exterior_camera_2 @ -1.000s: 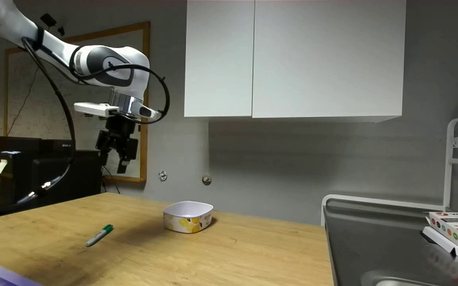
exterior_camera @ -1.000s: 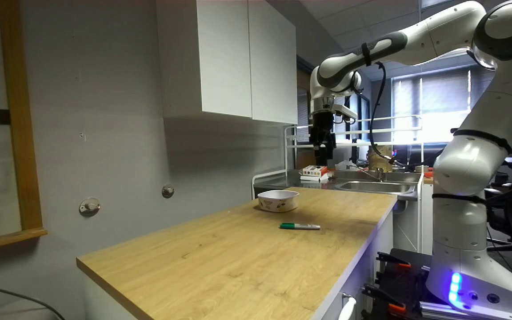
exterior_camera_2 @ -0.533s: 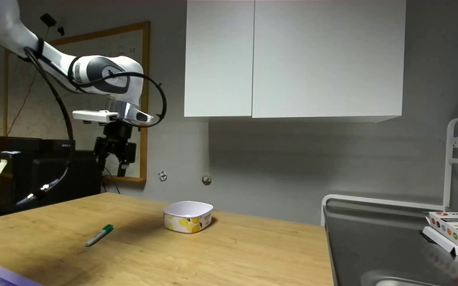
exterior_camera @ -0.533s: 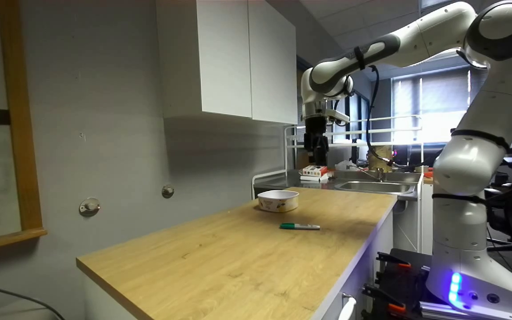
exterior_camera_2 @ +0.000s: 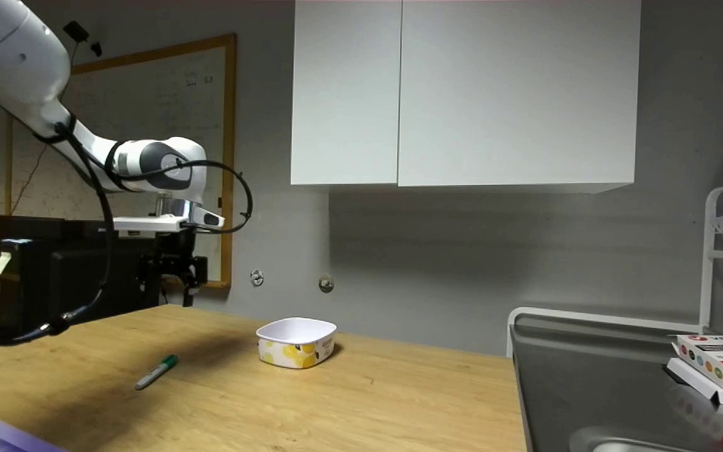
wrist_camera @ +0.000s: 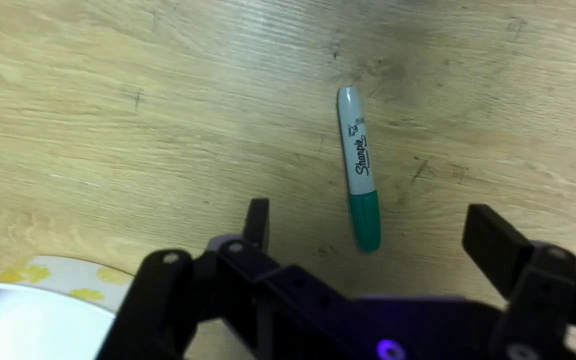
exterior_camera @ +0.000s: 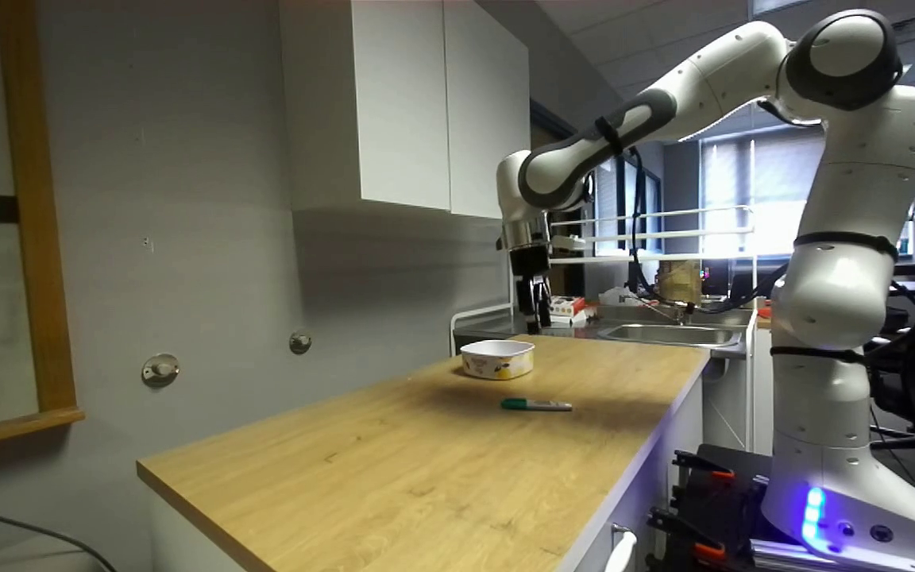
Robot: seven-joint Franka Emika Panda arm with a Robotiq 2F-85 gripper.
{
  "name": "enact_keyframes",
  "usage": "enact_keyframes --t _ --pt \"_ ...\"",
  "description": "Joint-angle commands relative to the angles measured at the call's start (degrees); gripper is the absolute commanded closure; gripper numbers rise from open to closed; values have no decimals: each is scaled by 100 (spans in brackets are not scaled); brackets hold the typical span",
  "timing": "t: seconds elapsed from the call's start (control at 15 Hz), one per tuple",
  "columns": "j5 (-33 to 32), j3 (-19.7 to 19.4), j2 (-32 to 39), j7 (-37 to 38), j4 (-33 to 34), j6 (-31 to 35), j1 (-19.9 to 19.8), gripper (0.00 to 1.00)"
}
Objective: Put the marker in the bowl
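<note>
Green-capped, grey-barrelled, pen-shaped marker (wrist_camera: 359,170) lies flat on the long, light-brown wood-grain counter (exterior_camera: 394,477). Above the counter hangs a white, box-shaped, two-door cabinet (exterior_camera_2: 462,94). A white jointed robot arm (exterior_camera: 835,286) with dark grey bands stands beside the counter and reaches over it. At the arm's end the black two-fingered gripper (wrist_camera: 372,227) points down, above the counter and clear of it, its jaws wide apart. The white, shallow, rounded-square bowl (exterior_camera_2: 296,353), with yellow print on its outer wall, stands upright on the counter, near the marker but clear of it; the gripper hides part of it in the wrist view. Smallest of these, the marker lies lower than the jaws, apart from both. Seen in the wrist view, its green cap falls in the gap between them, about midway, and its grey barrel, lettered "Sharpie" in black, runs on past their tips. Lengthwise it crosses the line from jaw to jaw, slightly slanted, with the capped end nearer the bowl.
</note>
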Motion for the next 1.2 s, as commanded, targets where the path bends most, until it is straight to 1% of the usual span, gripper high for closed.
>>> enact_keyframes --t 0.0,0.4,0.67,0.93,1.0,1.07,1.13 --pt "-31 14 660 -595 168 295 117 0" --pt "-63 83 1466 -1142 223 730 160 0" --pt "-122 172 1888 -1262 225 899 194 0" --pt "-205 258 2231 -1230 190 997 207 0" --pt "-242 270 2269 -1250 179 1028 201 25" --pt "-293 274 2299 -1234 192 1029 196 25" --pt "-323 276 2307 -1213 206 1014 196 31"
